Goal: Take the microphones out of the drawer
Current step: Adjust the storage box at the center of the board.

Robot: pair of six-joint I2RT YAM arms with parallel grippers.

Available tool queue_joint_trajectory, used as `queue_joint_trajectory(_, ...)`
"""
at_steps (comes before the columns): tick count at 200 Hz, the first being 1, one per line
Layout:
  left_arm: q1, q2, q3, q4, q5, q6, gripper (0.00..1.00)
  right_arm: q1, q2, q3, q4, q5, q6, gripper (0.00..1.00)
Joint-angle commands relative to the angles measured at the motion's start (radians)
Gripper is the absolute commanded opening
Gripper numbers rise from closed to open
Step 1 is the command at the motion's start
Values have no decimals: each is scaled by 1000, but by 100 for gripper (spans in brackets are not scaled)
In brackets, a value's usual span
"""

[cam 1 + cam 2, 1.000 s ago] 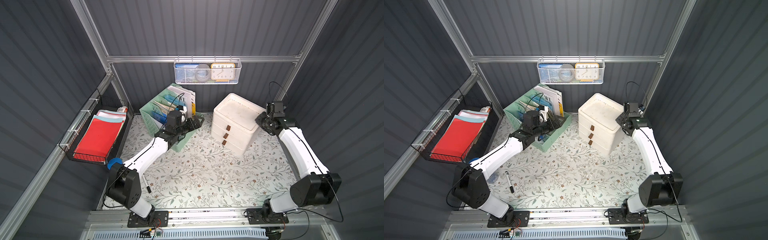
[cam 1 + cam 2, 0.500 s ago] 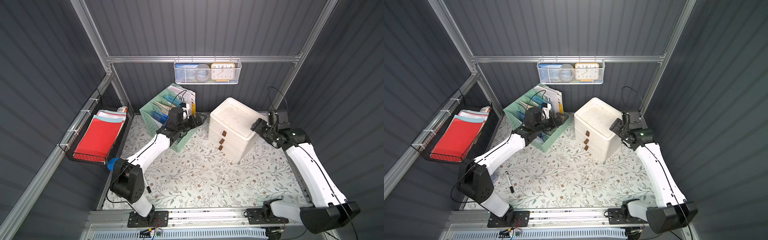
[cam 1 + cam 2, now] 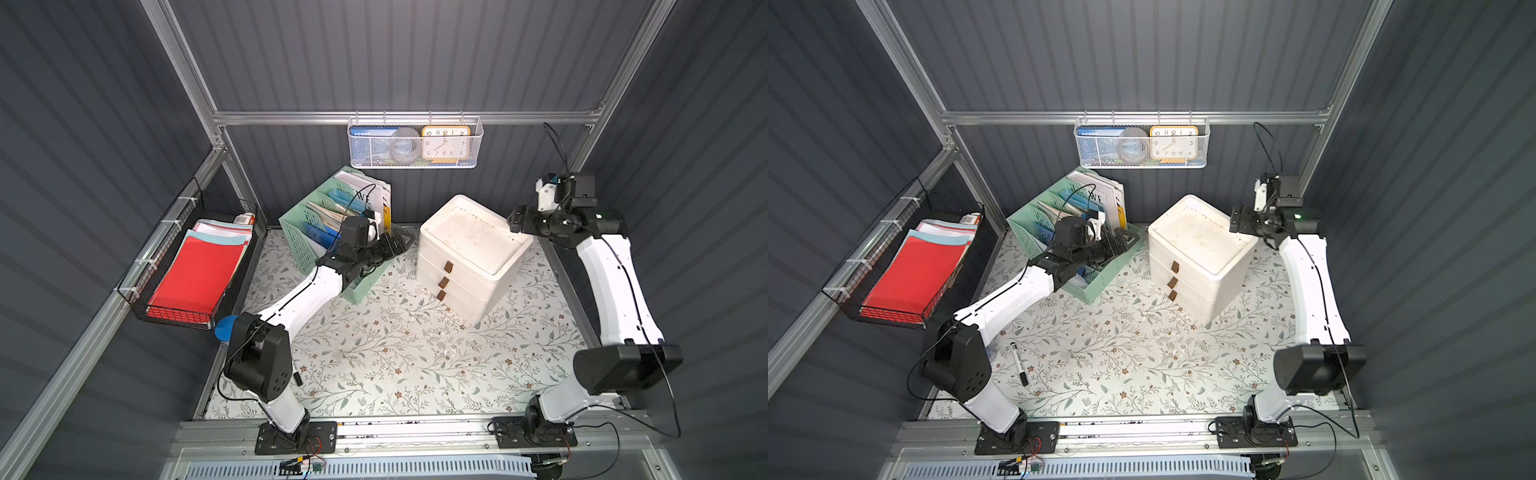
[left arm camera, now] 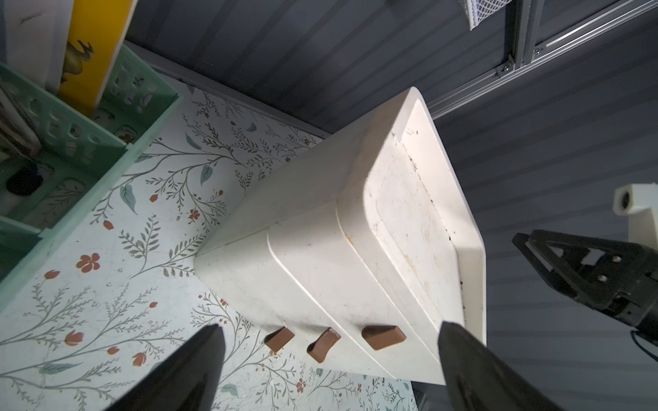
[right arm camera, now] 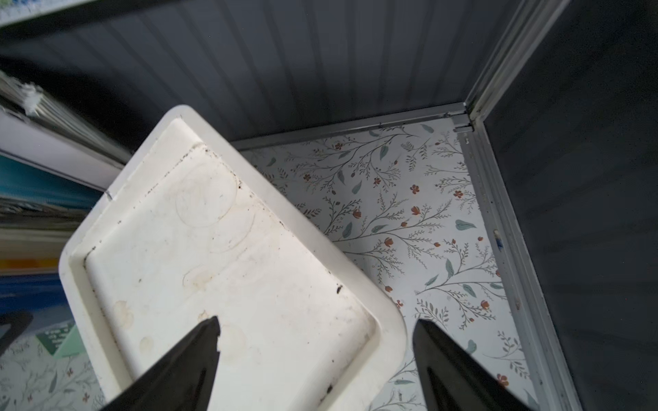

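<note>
Facing the left arm, the white drawer unit [image 3: 469, 249] is a smooth, round-cornered plastic block whose recessed top is scuffed and stained with faint rings, and its three drawers, each with a small brown tab [image 3: 444, 281], sit flush and shut in both top views. The microphone itself cannot be seen with the drawers closed. The unit stands on a matte floral mat [image 3: 395, 345], just beside a mint-green perforated file organiser [image 3: 303, 237] packed with papers. The left gripper [image 4: 331, 329] is spread wide and empty, its dark tapered fingers [image 4: 199, 359] pointing toward the drawer fronts but apart from them. The right gripper [image 5: 317, 322] is also spread, one finger [image 5: 192, 359] above the unit's stained top and its mate beyond the rounded back corner; I cannot tell whether either one touches. Against the view a second ago, the right jaws have gone from closed to spread, and the unit has slid slightly toward the left arm.
</note>
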Motion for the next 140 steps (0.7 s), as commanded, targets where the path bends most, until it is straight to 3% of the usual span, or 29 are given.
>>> queue_joint_trajectory(1, -3, -12, 3, -28, 4, -11, 99, -17, 81, 112, -122, -150, -162, 90)
queue_joint_trajectory(44, -3, -54, -38, -27, -35, -23, 99, -25, 230, 269, -217, -157, -259, 87)
queue_joint_trajectory(96, -3, -68, -48, -21, -59, -23, 99, -25, 295, 286, -209, -174, -262, 80)
queue_joint_trajectory(116, -3, -59, -39, -21, -58, -23, 99, -25, 300, 273, -200, -177, -257, 71)
queue_joint_trajectory(140, -3, -39, -17, -30, -41, -28, 99, -25, 285, 227, -168, -163, -234, 53)
